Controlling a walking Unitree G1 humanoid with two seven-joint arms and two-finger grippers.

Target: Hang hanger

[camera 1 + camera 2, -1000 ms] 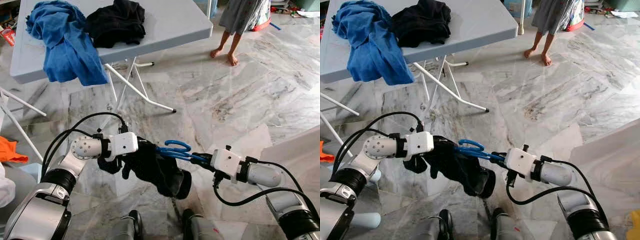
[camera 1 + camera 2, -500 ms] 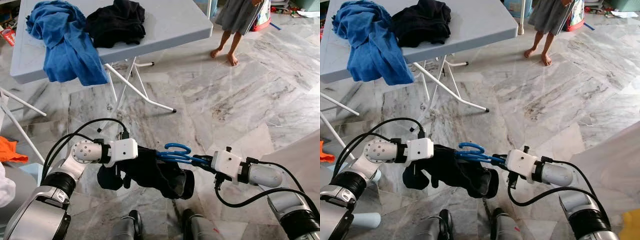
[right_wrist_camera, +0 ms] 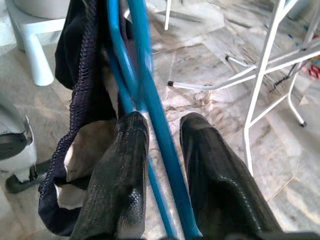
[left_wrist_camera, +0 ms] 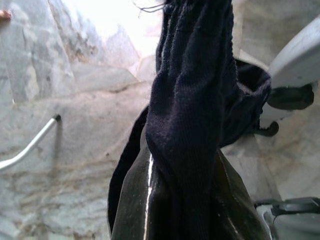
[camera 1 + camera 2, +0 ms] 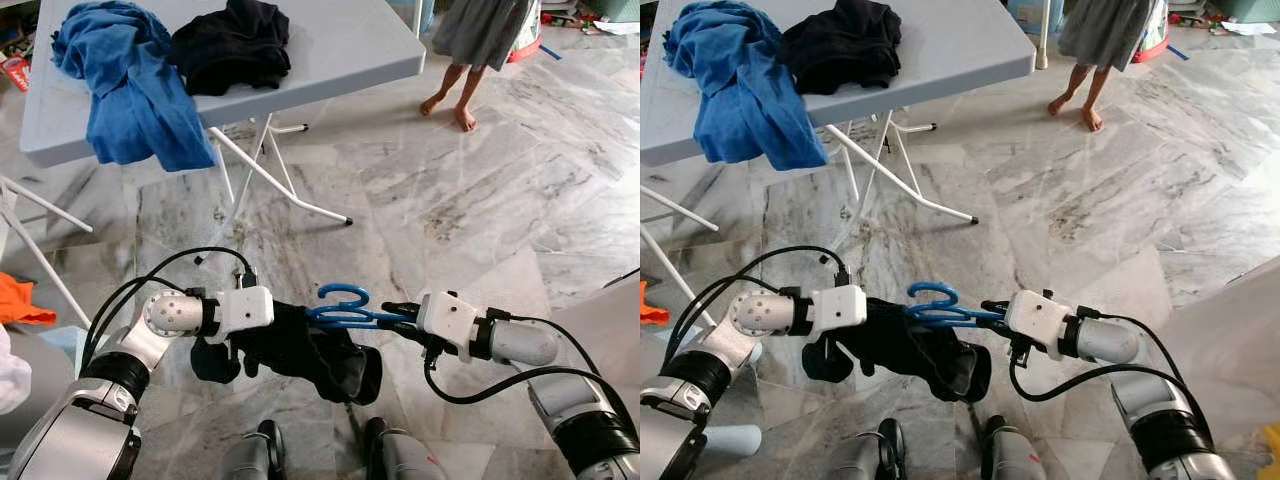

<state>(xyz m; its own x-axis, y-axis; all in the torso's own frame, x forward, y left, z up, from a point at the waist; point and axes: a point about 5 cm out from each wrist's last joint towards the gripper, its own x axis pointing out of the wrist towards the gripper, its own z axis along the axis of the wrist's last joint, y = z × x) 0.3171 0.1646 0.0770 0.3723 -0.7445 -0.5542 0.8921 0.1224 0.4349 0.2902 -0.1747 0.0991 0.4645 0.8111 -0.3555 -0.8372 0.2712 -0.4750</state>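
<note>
A blue plastic hanger (image 5: 343,306) hangs above the floor between my two arms, hook pointing up. A black knit garment (image 5: 318,352) is bunched along it and sags below. My right gripper (image 3: 163,123) is slightly open around the blue hanger (image 3: 150,102) from the right, with the blue bars running between its two black fingers (image 3: 125,165). My left gripper (image 5: 282,323) comes in from the left and is shut on the black garment (image 4: 192,105), whose folds wrap over the fingers and hide their tips.
A grey folding table (image 5: 345,50) stands ahead with a blue cloth (image 5: 130,85) and a black cloth (image 5: 232,42) on it; its white legs (image 5: 275,185) splay onto the marble floor. A person's bare feet (image 5: 450,105) stand at the far right. An orange cloth (image 5: 20,300) lies left.
My left gripper has sunk a little with the garment. My right gripper has barely moved. The garment now hangs more bunched.
</note>
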